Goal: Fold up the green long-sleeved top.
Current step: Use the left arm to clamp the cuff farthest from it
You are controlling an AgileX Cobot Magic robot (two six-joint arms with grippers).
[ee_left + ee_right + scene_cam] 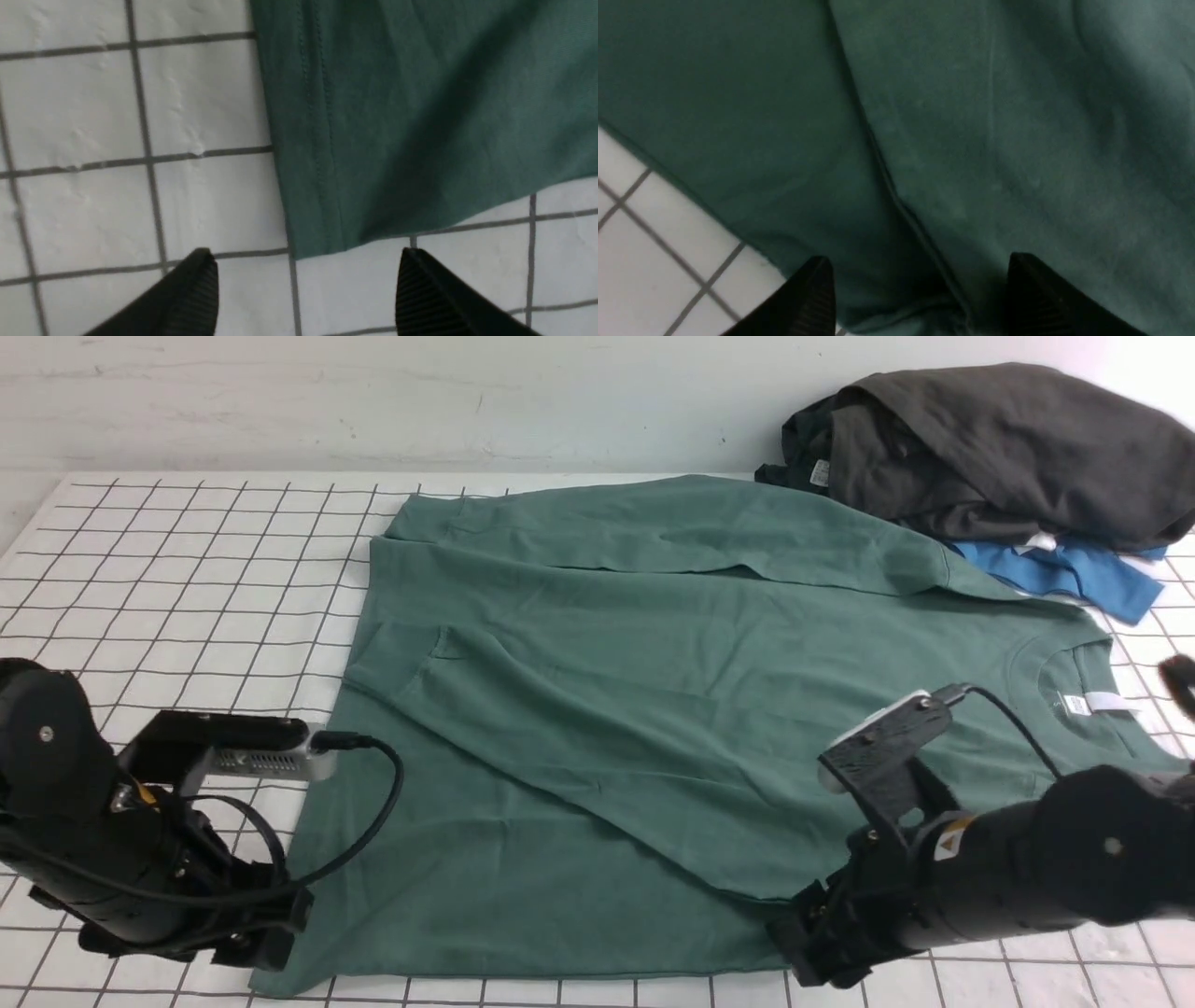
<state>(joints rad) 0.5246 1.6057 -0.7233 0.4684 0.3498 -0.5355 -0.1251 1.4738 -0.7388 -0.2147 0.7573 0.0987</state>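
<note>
Green long-sleeved top (597, 709) lies flat on gridded table (187, 569), collar right, hem left, sleeves laid across body. Left gripper (303, 261) spread wide, near hem corner just ahead of fingertips. Right gripper (920, 266) spread over near edge, pinching nothing. Step in hand, likely: grasp near edge at both ends. Bite all layers, lift evenly, keep edge taut, carry toward far edge.

Left arm (84, 859), right arm (1027, 868): matte black, rounded joints, single screws. Silver wrist camera (257, 761), looped black cable (400, 784). Yellow triangle sticker (948, 843). Tool fingers (196, 298) black, ribbed.
</note>
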